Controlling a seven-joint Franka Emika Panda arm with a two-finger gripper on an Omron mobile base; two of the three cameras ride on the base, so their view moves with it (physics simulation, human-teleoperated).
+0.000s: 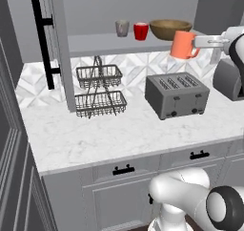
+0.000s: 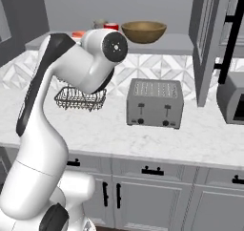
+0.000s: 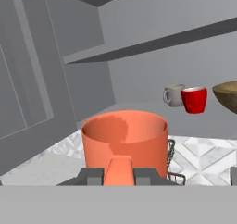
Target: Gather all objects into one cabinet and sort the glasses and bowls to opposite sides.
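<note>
My gripper (image 1: 196, 43) is shut on the handle of the orange mug (image 1: 182, 45), which hangs upright at the right front edge of the cabinet shelf (image 1: 105, 45). In the hand view the orange mug (image 3: 125, 137) is close up, with its handle between my fingertips (image 3: 91, 176). Further back on the shelf stand the grey mug (image 1: 122, 28), the red cup (image 1: 141, 31) and the wide brown bowl (image 1: 170, 28), side by side from left to right. The same grey mug (image 3: 173, 96), red cup (image 3: 194, 100) and bowl (image 3: 227, 96) appear ahead of the hand. The cabinet door (image 1: 59, 44) stands open at the left.
Below the shelf, a grey toaster (image 1: 176, 95) and a two-tier wire basket rack (image 1: 99, 89) sit on the marble counter (image 1: 95, 134). A dark appliance (image 1: 231, 79) stands at the right. The door's black bar handle (image 1: 43, 44) juts out at the left.
</note>
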